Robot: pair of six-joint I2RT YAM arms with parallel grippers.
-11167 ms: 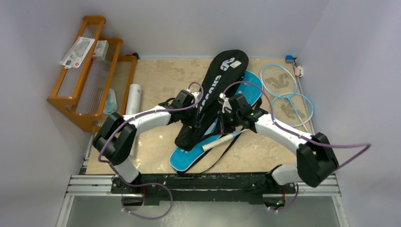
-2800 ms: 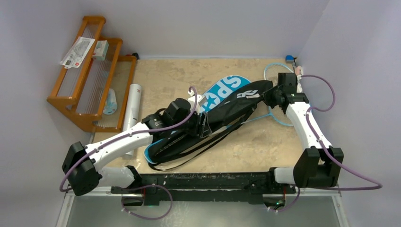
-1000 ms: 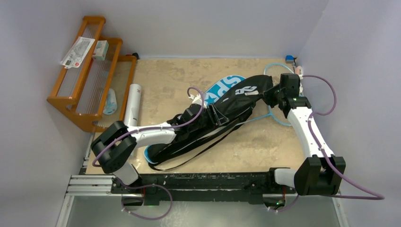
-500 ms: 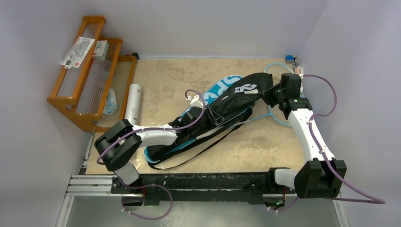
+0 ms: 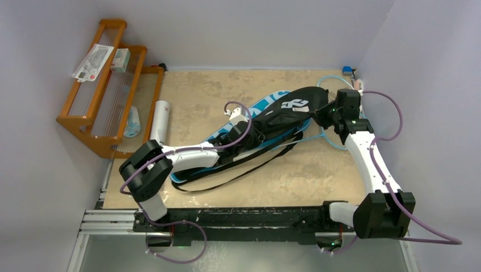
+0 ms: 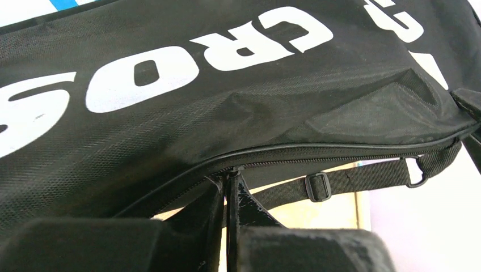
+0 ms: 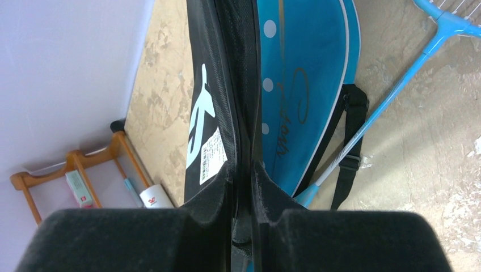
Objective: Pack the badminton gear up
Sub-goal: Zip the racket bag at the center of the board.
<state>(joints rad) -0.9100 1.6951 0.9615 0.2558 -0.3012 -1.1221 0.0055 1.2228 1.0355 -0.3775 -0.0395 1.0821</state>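
**Both grippers pinching the black cover**

The left gripper (image 6: 228,190) is pressing its fingers together on the zipper line of the black cover (image 6: 170,85), on the edge running below the white "CROS" lettering. A black strap (image 6: 351,180) with a buckle is hanging just under that edge. The right gripper (image 7: 245,170) is pinching the same cover's rim at its wide head end, with fabric caught between the two pads.

Taking 12 o'clock as away from the arm bases, the black cover is stretching across the middle of the table (image 5: 317,175) from 8 o'clock to 2 o'clock. The left gripper is gripping it about midway and the right gripper is at the 2 o'clock end. It is lying on the blue cover (image 5: 265,104), whose rim is showing along the 11 o'clock side. A light-blue racket (image 7: 391,95) is resting on the table just beside the blue cover. The white tube (image 5: 159,122) is lying well apart at 9 o'clock, next to the orange rack (image 5: 91,122).
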